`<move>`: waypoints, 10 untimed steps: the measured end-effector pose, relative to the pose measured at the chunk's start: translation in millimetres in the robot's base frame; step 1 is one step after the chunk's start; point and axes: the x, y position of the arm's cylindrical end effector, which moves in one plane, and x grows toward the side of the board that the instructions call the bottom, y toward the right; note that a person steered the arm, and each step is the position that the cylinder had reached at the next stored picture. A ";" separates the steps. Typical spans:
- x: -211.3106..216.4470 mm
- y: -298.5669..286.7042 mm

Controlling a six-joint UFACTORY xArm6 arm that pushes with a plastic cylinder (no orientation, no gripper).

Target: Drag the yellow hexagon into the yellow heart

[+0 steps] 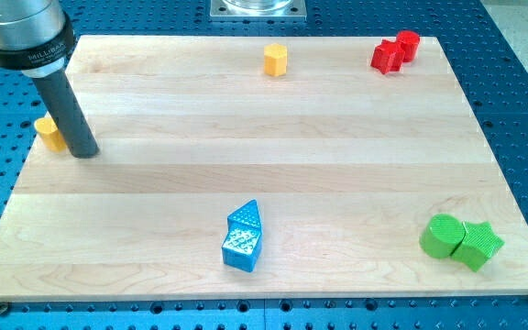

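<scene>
Pale wooden board (273, 174) on blue perforated table (521, 82); grey metal plate (258, 8) at view's top.

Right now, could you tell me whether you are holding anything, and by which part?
Nothing is held. My tip has no grip; it rests beside the yellow block at the view's left edge, far from the yellow hexagon.

My tip (84, 153) is resting beside the yellow heart (50, 134) at the desk's (246, 137) left edge; the yellow hexagon (275, 60) is sitting well apart, near the view's top.

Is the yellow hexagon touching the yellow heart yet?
No. The yellow hexagon sits at the view's top; the yellow heart lies far left beside my tip.
</scene>
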 end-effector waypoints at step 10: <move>-189.1 64.1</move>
